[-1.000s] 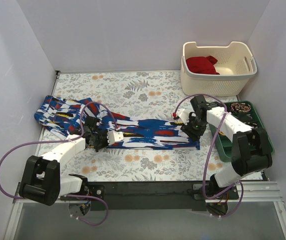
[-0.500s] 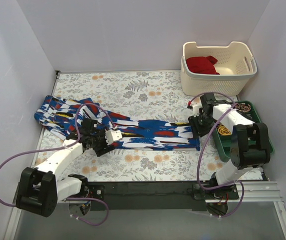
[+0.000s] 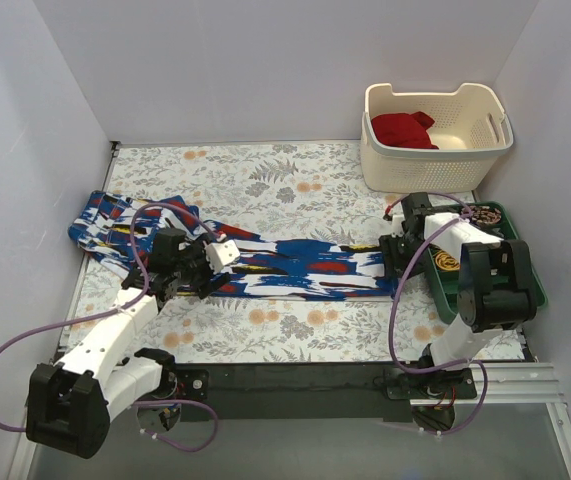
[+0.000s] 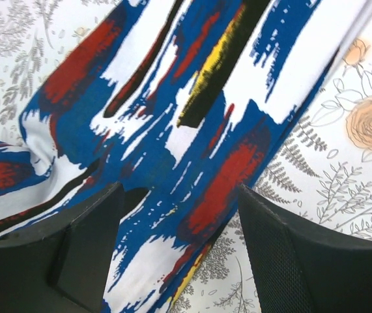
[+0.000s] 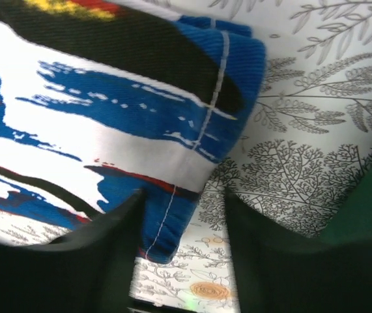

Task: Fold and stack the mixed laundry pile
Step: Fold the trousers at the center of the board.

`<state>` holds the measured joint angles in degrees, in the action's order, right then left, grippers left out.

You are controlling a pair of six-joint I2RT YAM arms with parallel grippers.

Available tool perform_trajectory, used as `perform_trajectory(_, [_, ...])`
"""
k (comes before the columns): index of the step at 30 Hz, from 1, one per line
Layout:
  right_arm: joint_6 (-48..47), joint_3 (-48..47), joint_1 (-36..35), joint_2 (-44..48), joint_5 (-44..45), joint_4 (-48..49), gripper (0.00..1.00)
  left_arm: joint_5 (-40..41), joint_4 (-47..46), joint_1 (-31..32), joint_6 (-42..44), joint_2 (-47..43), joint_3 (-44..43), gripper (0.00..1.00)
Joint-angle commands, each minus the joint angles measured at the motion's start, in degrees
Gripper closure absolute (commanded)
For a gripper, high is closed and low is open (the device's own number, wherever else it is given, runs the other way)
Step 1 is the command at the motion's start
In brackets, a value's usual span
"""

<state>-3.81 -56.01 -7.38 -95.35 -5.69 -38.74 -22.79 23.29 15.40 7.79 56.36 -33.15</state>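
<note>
Lying lengthwise across the near half of the counter (image 3: 265, 180), the blue printed garment (image 3: 305, 268) runs almost from side to side. Its splayed left end reaches close to the left wall. Its right end stops just beside the green tray (image 3: 447, 292). Behind it, bare floral surface runs to the back wall, broken only by the cream basket (image 3: 435, 165) in the far right corner. In front, a narrower bare strip separates the cloth from the near edge.

The left fingers (image 4: 290, 261) are spread apart over the garment's left-middle part, cloth showing between them and nothing pinched. The right fingers (image 5: 62, 267) stand apart around the right end's corner; counter shows beside the hem, so the cloth looks released.

The right half of the garment is a long narrow band, fairly flat, with blue, white, red and black strokes and a dash of yellow. Its end corner is doubled over, with a line of white stitching along the hem. The left end fans into rumpled strips. The plain red garment (image 3: 402, 130) sits bunched inside the basket.
</note>
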Motion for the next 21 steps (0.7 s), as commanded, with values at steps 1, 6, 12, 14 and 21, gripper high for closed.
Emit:
perform_trajectory(1, [0.7, 4.9, 0.3, -5.0, -6.7, 5.1, 0.58, 1.5, -5.4, 0.0, -4.3, -2.1, -1.5, 0.31])
perform_trajectory(6, [-2.2, 0.5, -0.1, -6.0, -7.8, 1.0, 0.99, 2.7, -5.2, 0.0, -7.5, 0.6, -3.8, 0.3])
perform_trajectory(12, [-10.1, -10.8, 3.0, 5.2, -1.7, -9.3, 0.99, 3.5, -5.2, -0.3, -11.7, 3.7, -5.3, 0.3])
perform_trajectory(14, [-13.3, -13.9, 4.1, 9.8, 1.3, -11.3, 0.99, 2.9, -5.1, -0.5, -13.0, 4.9, -6.0, 0.3])
perform_trajectory(21, [-18.8, -19.7, 10.9, 14.9, 5.5, -16.0, 0.99, 0.5, -5.6, -0.5, -14.4, 10.1, -8.5, 0.31])
